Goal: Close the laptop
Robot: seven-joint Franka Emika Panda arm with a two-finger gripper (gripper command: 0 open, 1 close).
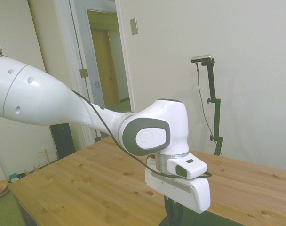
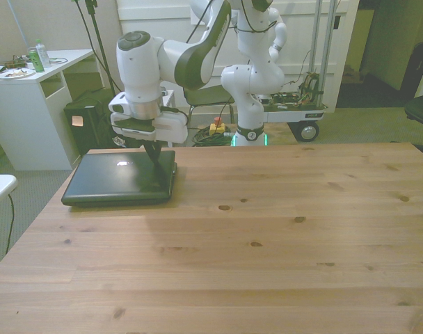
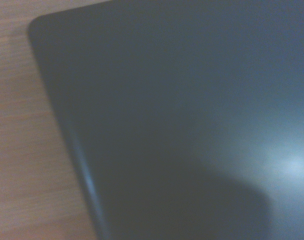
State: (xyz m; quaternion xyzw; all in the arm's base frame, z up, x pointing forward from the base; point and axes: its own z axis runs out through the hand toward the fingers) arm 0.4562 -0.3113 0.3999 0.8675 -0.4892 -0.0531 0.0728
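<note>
The laptop point(image 2: 120, 179) lies flat and closed on the wooden tabletop point(image 2: 267, 236), near the far corner at the front view's left, its lid down and its black top facing up. A small pale mark shows on the lid in the front view, toward the far edge, but it is too small and bright to read as a logo or word. In the wrist view the lid point(image 3: 192, 125) fills most of the frame as a smooth dark surface with one rounded corner over the pale wood; a soft glare sits on it and no writing can be made out.

The gripper point(image 2: 156, 158) comes down from the white arm point(image 2: 170, 62) onto the lid's far part at the front view's right, its dark fingers reaching the top of the lid. Whether the fingers are apart or together cannot be told: in the front view they blend into one dark shape against the black lid, and in the side view the gripper point(image 1: 173, 209) is cut off by the picture's lower edge, with only a dark part showing under the white wrist block.

Past the tabletop in the front view stand a white desk point(image 2: 30, 104) with a green can point(image 2: 35, 59) and a plate point(image 2: 17, 72) on it; any label on the can is too small to read. In the side view a door point(image 1: 105, 66) stands in the wall behind the arm.
</note>
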